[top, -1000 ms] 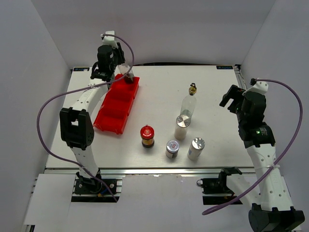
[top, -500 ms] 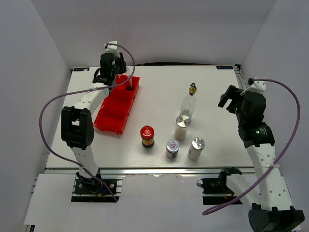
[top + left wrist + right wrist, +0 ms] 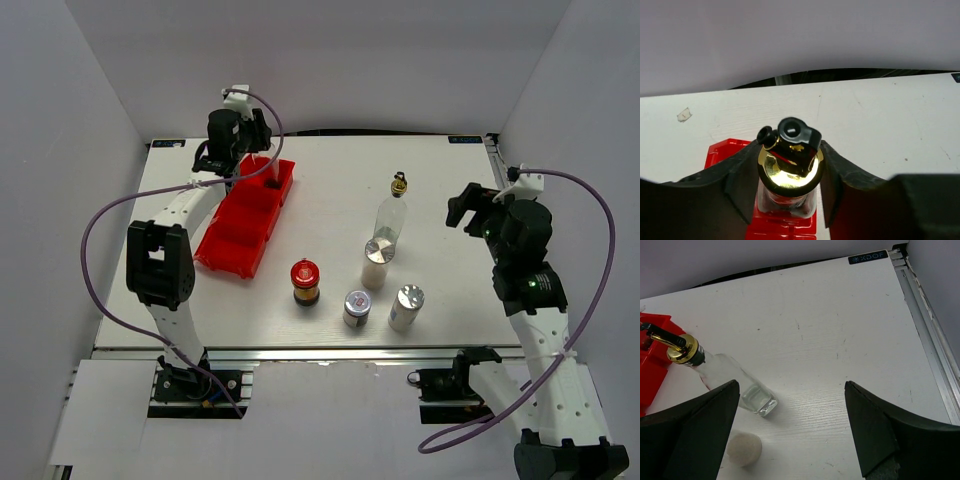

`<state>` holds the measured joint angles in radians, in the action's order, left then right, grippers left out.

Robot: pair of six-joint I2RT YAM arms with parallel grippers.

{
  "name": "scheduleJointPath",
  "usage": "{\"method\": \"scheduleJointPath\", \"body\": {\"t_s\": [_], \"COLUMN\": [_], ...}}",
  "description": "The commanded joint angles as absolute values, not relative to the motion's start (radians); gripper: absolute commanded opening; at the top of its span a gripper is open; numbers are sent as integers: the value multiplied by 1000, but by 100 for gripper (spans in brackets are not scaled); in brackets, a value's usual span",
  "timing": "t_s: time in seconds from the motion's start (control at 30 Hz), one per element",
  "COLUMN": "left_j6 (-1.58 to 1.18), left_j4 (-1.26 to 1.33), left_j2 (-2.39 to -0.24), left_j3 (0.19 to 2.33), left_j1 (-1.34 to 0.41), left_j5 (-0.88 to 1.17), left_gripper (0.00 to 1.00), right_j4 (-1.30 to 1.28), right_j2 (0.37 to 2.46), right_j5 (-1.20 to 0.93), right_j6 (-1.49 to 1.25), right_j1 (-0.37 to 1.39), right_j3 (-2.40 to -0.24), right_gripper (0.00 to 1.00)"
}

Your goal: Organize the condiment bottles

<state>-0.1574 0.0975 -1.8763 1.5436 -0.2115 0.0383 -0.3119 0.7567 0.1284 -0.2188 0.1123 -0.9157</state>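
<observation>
**Left arm:** you have it stretched to the upper left of the top view. The left gripper [image 3: 252, 150] sits over the far cell of the red plastic tray [image 3: 232, 243]. Its black fingers [image 3: 742, 175] closely flank the gold collar of the clear glass cruet [image 3: 790, 172], which stands upright there with its black spout up. You cannot tell whether they clamp it.

**Right arm:** raised at right, with the right gripper [image 3: 791, 390] spread wide, holding nothing.

**Mid-table [image 3: 330, 180], all upright:**
- second cruet [image 3: 393, 215]
- two white cylindrical shakers [image 3: 377, 262] with silver caps
- red-lidded dark jar [image 3: 305, 281]
- silver-lidded short jar [image 3: 356, 307]
</observation>
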Motion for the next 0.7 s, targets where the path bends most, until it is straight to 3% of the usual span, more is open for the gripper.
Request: {"method": "scheduleJointPath", "body": {"t_s": [0.0,0.03,0.1,0.17,0.2,0.23,0.67], "left_j6": [-134,-127,-101,-92,-92,-92,-100], "left_j4": [135,121,101,74,71,66,6], "left_j2": [-1827,-1828,-1833,-1835,-1833,-1830,-1727], "left_j3": [1529,1529,1534,1546,1548,1552,1566], "left_j1": [-216,-218,-224,-227,-227,-227,-230], "left_j5": [66,63,58,58,58,57,101], "left_gripper": [59,60,76,79,91,97,98], "right_j4": [-296,-298,-305,-307,-307,-305,-310], "right_j2": [768,772,773,770,767,764,770], "right_j5": [141,141,143,143,144,146,114], "right_j6": [-201,-204,-204,-204,-204,-203,-187], "right_j1": [112,112,112,112,113,112,113], "right_j3": [-942,-943,-946,-950,-950,-948,-971], "right_gripper": [90,89,89,89,89,89,90]}}
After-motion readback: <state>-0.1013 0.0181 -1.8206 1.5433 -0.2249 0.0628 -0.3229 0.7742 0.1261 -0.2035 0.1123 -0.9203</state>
